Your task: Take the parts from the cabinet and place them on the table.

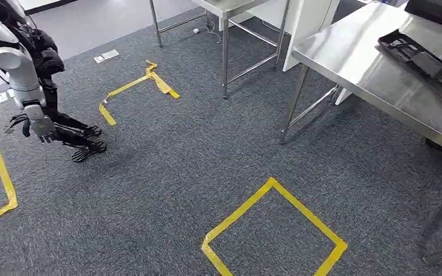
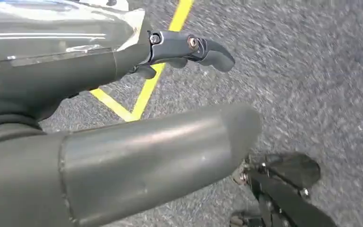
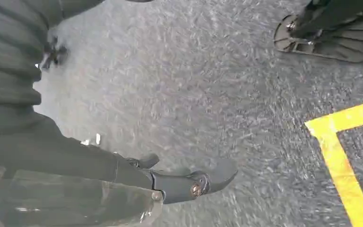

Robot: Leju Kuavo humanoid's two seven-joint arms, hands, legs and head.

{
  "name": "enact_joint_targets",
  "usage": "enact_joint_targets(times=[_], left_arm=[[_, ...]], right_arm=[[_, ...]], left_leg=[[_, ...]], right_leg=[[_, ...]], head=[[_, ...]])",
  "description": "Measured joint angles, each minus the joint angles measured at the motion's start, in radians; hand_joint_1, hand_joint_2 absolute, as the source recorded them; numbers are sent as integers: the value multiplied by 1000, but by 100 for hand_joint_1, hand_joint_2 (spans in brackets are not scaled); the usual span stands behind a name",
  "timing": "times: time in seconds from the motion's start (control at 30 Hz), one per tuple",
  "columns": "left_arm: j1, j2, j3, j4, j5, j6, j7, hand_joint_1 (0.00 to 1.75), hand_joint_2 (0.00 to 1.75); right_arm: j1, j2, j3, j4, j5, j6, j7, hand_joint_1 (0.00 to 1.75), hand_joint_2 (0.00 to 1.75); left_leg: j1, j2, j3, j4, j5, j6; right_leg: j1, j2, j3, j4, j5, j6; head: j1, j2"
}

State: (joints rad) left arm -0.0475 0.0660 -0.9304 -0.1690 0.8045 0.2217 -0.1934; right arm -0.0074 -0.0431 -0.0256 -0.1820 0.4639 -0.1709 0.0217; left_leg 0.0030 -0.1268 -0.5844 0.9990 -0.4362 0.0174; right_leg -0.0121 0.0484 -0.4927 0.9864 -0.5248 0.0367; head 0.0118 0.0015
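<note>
Low at the robot's left side, the left hand (image 1: 37,127) hangs from its silver arm above grey carpet (image 1: 167,172). Its fingers are apart and stretched out, and nothing lies between them. In the left wrist view the thick thumb (image 2: 160,151) and a dark finger (image 2: 194,47) stand well apart, with a corner of yellow tape (image 2: 144,92) on the carpet beyond them.

The right hand (image 3: 99,165) also hangs over carpet. One dark finger (image 3: 194,182) points straight out and the hand holds nothing. Another tape corner (image 3: 345,156) lies on the floor out past its fingertips.

Far from the left hand, across the carpet to its right, is a steel table (image 1: 351,63). A black tray (image 1: 431,66) holding dark parts rests on it, well apart from both hands. What the parts are is too small to tell. A tape square (image 1: 273,230) marks the floor between the left hand and that table, and a second table (image 1: 224,8) stands farther off.
</note>
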Motion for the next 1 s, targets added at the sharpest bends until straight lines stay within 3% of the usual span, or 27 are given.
enact_joint_targets(times=[0.07, 0.1, 0.13, 0.17, 0.2, 0.23, 0.27, 0.3, 0.33, 0.4, 0.43, 0.47, 0.5, 0.53, 0.6, 0.63, 0.67, 0.7, 0.73, 0.8, 0.83, 0.87, 0.93, 0.97, 1.0], left_arm=[[4, 1, 0, 0, -3, 3, 3, 0, 0], [6, 2, 0, 0, -4, 3, 6, 0, 0], [7, 0, 0, 0, -5, 3, 8, 0, 0], [6, -1, 0, 0, -8, 4, 10, 0, 0], [2, -1, 0, 0, -8, 6, 10, 0, 0], [0, -1, 0, 0, -9, 11, 10, 0, 0], [0, -1, -1, 0, -10, 13, 10, 0, 0], [1, -1, -2, 0, -11, 16, 11, 0, 0], [2, -1, -4, 0, -13, 18, 11, 0, 0], [2, -1, -16, 0, -26, 32, 16, 0, 0], [1, 0, -18, 0, -32, 35, 17, 0, 0], [-1, -1, -21, 0, -37, 40, 18, 0, 0], [-6, -1, -26, 0, -43, 45, 21, 0, 0], [-7, -1, -29, -1, -47, 48, 21, 0, 0], [-5, -2, -37, 0, -50, 50, 29, 0, 0], [-4, -2, -42, 0, -50, 50, 30, 0, 0], [-2, -3, -43, -1, -50, 50, 30, 0, 0], [-4, -3, -45, 0, -52, 51, 34, 0, 0], [-6, -1, -45, 0, -54, 52, 34, 0, 0], [-8, -2, -50, -1, -60, 51, 37, 0, 0], [-7, -2, -50, 0, -60, 46, 42, 0, 0], [-4, -2, -50, -1, -58, 38, 45, 0, 0], [-3, -1, -50, -1, -40, 15, 50, 0, 0], [-3, -1, -49, -1, -31, 10, 50, 0, 0], [-5, 0, -48, -1, -19, 6, 49, 0, 0]], right_arm=[[-5, 0, 1, 0, 0, 0, 0, 0, 175], [-5, 1, 1, 0, 0, 0, 0, 0, 175], [-5, 1, 1, 0, 0, 0, 0, 0, 175], [-3, 0, 1, 0, 0, 0, -1, 0, 175], [0, 0, 1, 0, 0, 0, -1, 0, 175], [4, 0, 1, 0, 0, 0, -1, 0, 175], [5, -1, 1, 0, 0, 0, -1, 0, 175], [5, -1, 1, 0, 0, 0, -1, 0, 175], [5, -1, 2, 0, 0, 0, -1, 0, 175], [1, 0, 2, 0, 1, 0, -1, 0, 175], [0, 1, 3, 0, 2, 0, -1, 0, 175], [-1, 1, 3, 0, 2, 0, -1, 0, 175], [2, 0, 3, 0, 2, 0, 0, 0, 175], [0, 0, 4, 0, 2, 0, 0, 0, 175], [-7, 0, 7, 0, 2, 0, 0, 0, 175], [-10, 0, 9, 0, 2, 0, 1, 0, 175], [-10, 0, 10, 0, 2, 0, 1, 0, 175], [-7, 2, 10, 0, 2, 0, 1, 0, 175], [-6, 3, 10, 0, 2, 0, 1, 0, 175], [-3, 3, 10, 0, 2, 0, 2, 0, 175], [-2, 3, 10, 0, 2, 1, 2, 0, 175], [1, 3, 11, 0, 2, 1, 4, 0, 175], [2, 3, 11, 0, 3, 1, 5, 0, 175], [2, 3, 12, 0, 5, 0, 5, 0, 175], [4, 3, 12, 1, 5, 0, 6, 0, 175]], left_leg=[[6, -18, -4, -3, 6, -12], [8, -3, -7, 8, -1, -13], [3, 52, -19, 33, -24, -14], [3, 90, -44, 86, -64, -17], [6, 111, -82, 170, -112, -21], [8, 117, -122, 257, -150, -24], [10, 121, -148, 316, -165, -27], [10, 123, -151, 327, -162, -28], [11, 124, -145, 319, -152, -28], [14, 138, -65, 174, -78, -29], [15, 161, -19, 97, -51, -28], [15, 217, 25, 26, -42, -27], [9, 212, 27, 18, -40, -21], [7, 196, 22, 18, -39, -13], [-3, 174, 15, 19, -38, 0], [0, 160, 18, 8, -30, 11], [5, 151, 20, 3, -25, 18], [6, 140, 17, 2, -21, 26], [6, 128, 13, 2, -19, 29], [3, 97, 8, 2, -17, 32], [2, 82, 8, 2, -16, 32], [2, 66, 9, 3, -16, 32], [3, 32, 12, 4, -14, 29], [4, 22, 11, 4, -13, 27], [-2, 11, 7, 10, -14, 21]], right_leg=[[2, -19, 5, -2, 6, -14], [-9, -31, 2, -7, 12, -24], [-7, -39, 8, -7, 13, -28], [-6, -49, 7, -6, 14, -38], [-1, -62, 5, -6, 13, -40], [2, -79, 3, -6, 13, -41], [4, -94, 1, -6, 13, -41], [4, -104, -3, -5, 12, -41], [4, -111, -5, -5, 12, -41], [3, -136, -2, -5, 7, -41], [2, -144, 1, -5, 5, -38], [7, -153, 15, -4, 1, -32], [20, -162, 7, 1, -5, -24], [18, -171, 10, -2, -6, -21], [14, -194, 23, -7, -3, -13], [18, -205, 25, -7, -7, -5], [10, -161, 15, 8, -19, 0], [9, -100, -9, 58, -49, -7], [5, -70, -49, 141, -87, -15], [6, -53, -130, 301, -140, -19], [5, -51, -147, 330, -139, -14], [5, -51, -141, 307, -119, -6], [2, -34, -62, 120, -30, 15], [-2, 7, -28, 45, -2, 19], [-1, 53, -17, 6, 7, 12]], head=[[1, 0], [0, 0], [-2, 0], [-9, 0], [-8, 0], [-8, 0], [-8, 0], [-8, 0], [-8, 0], [-9, 0], [-10, 0], [-10, 0], [-10, 0], [-3, 0], [-4, 0], [-5, 0], [-4, 0], [0, 0], [3, 0], [2, 0], [2, 0], [1, 0], [2, 0], [3, 0], [2, 0]])
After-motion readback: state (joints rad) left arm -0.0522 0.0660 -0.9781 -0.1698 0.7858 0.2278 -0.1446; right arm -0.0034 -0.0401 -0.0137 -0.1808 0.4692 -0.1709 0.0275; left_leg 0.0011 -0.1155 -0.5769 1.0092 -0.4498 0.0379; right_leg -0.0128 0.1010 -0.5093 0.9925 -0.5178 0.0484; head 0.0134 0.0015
